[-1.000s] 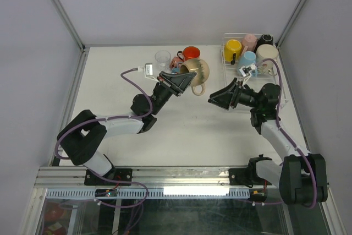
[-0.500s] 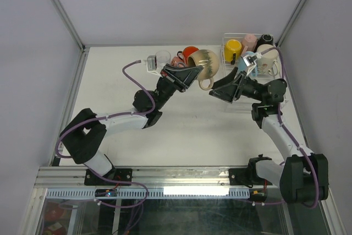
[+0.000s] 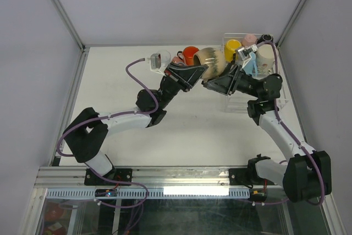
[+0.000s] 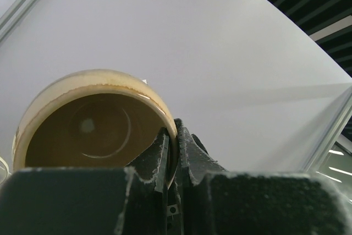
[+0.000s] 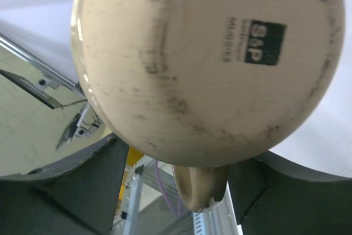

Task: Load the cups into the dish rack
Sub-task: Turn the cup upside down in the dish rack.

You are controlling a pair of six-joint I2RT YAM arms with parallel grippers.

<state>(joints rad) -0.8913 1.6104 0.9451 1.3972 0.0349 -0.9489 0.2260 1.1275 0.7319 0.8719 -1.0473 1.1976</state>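
Up off the table [image 3: 110, 81], just left of the dish rack [image 3: 226, 38], holds the beige mug [image 3: 210, 59] sideways between both arms, rim pinched in the left gripper [image 4: 175, 136], base and down-hanging handle facing the right gripper [image 5: 181, 174], fingers spread either side, contact unclear.

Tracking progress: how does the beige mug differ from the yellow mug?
The beige mug is gripped at its rim by the left gripper, lying sideways; the yellow mug sits in the dish rack. The beige mug looks larger than the yellow mug. Both are mugs.
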